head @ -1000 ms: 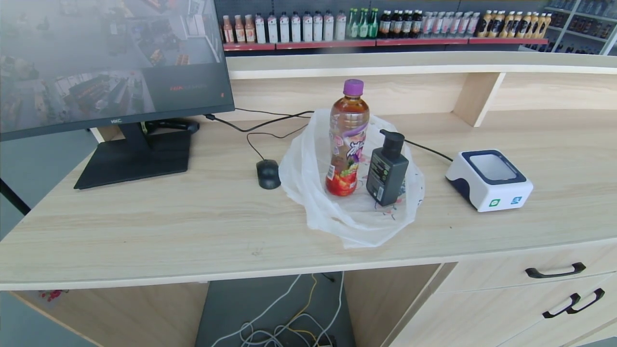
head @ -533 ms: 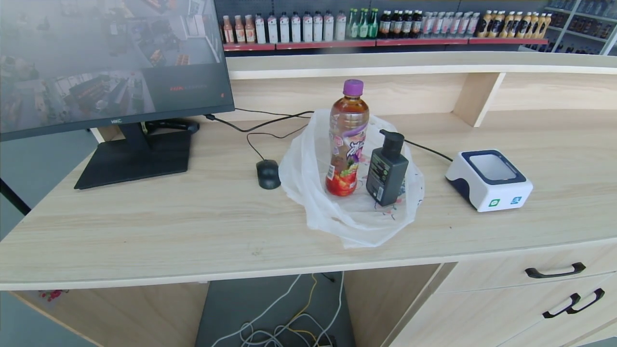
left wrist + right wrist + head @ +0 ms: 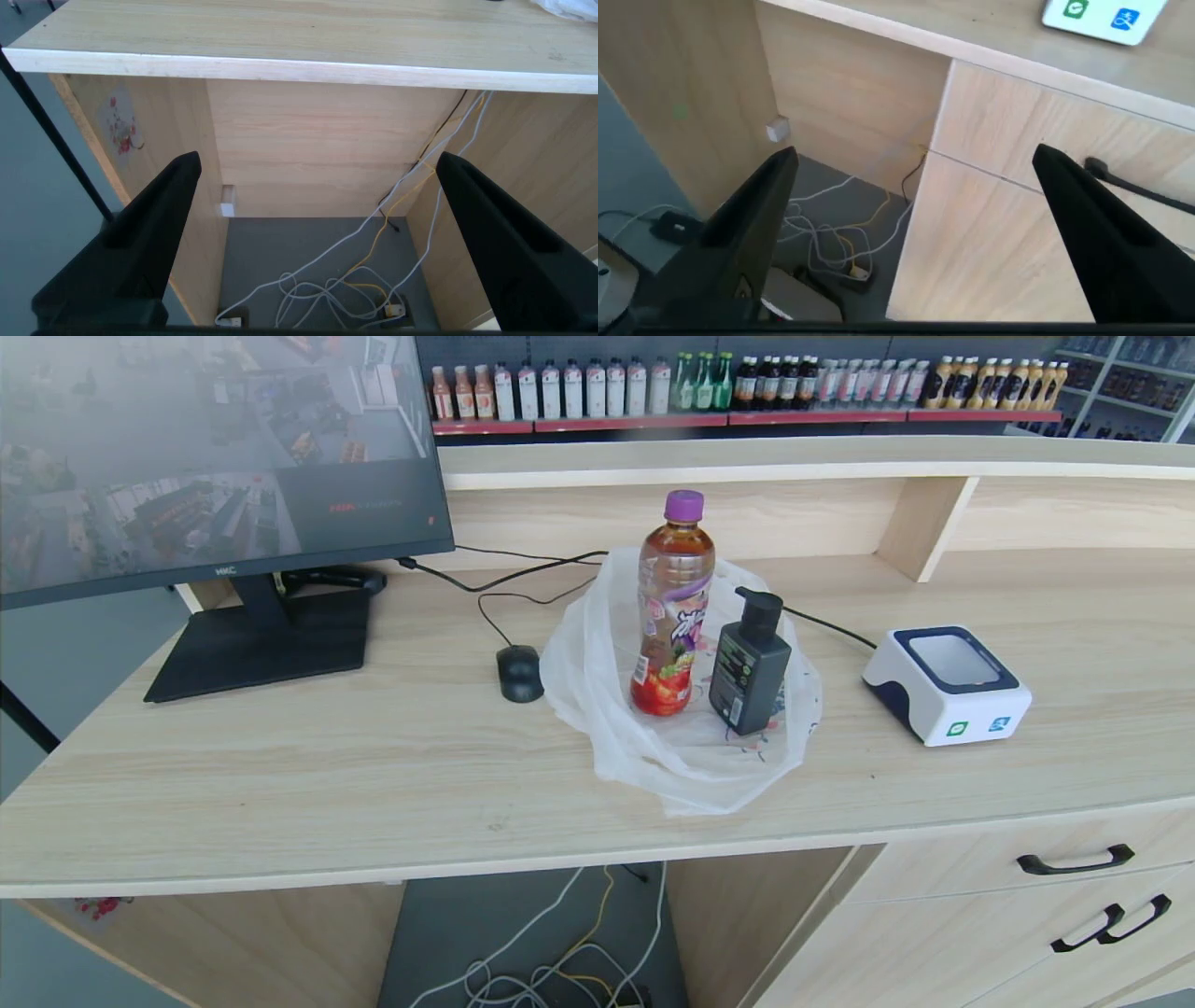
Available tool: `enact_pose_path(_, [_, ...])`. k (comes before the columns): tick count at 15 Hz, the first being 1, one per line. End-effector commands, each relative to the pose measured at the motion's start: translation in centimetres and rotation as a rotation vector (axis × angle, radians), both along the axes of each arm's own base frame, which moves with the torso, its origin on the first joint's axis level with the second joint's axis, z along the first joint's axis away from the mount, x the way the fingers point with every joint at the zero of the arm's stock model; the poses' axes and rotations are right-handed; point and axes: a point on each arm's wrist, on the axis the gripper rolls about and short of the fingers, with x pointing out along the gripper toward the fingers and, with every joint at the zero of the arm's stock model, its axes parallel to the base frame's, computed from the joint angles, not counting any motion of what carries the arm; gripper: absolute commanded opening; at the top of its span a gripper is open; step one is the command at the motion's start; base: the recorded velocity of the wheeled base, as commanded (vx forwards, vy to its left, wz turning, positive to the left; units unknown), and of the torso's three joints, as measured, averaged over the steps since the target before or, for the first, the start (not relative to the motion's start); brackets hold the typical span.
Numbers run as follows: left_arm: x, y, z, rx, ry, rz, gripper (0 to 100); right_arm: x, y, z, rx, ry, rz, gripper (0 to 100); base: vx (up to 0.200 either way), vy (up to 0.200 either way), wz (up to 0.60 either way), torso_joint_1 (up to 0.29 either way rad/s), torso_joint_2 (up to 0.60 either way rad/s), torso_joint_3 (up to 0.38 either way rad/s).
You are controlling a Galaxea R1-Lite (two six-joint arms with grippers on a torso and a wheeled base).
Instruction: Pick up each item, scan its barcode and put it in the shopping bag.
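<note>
A tea bottle (image 3: 674,605) with a purple cap and a dark pump bottle (image 3: 750,665) stand upright inside the white plastic shopping bag (image 3: 653,747), which lies spread open in the middle of the wooden counter (image 3: 373,775). A white and navy barcode scanner (image 3: 945,683) sits to the right of the bag; its front edge (image 3: 1102,19) peeks over the counter in the right wrist view. My left gripper (image 3: 313,233) hangs open just in front of and slightly above the counter's front edge, holding nothing. My right gripper (image 3: 910,233) is open too, in front of the counter, a little above the height of its top.
A monitor (image 3: 205,457) on a black stand occupies the counter's back left, with a black mouse (image 3: 519,673) and cables beside the bag. Drawers with black handles (image 3: 1074,863) are under the right side. Loose cables (image 3: 346,280) lie on the floor in the knee space.
</note>
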Motion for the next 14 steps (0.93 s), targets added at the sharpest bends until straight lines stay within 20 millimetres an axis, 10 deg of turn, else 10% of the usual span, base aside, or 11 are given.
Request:
enact_pose_path(1, [0.0,0.0,0.0,0.000,0.000,0.000,100,0.5,0.6,0.2,-0.031,0.083,-0.201,100,0.000,0.000,0.00,0.000,0.00,0.000])
enact_pose_path(14, [0.0,0.0,0.0,0.019,0.000,-0.003,100,-0.3,1.2,0.0,0.004,-0.015,-0.348,100,0.000,0.000,0.00,0.000,0.00,0.000])
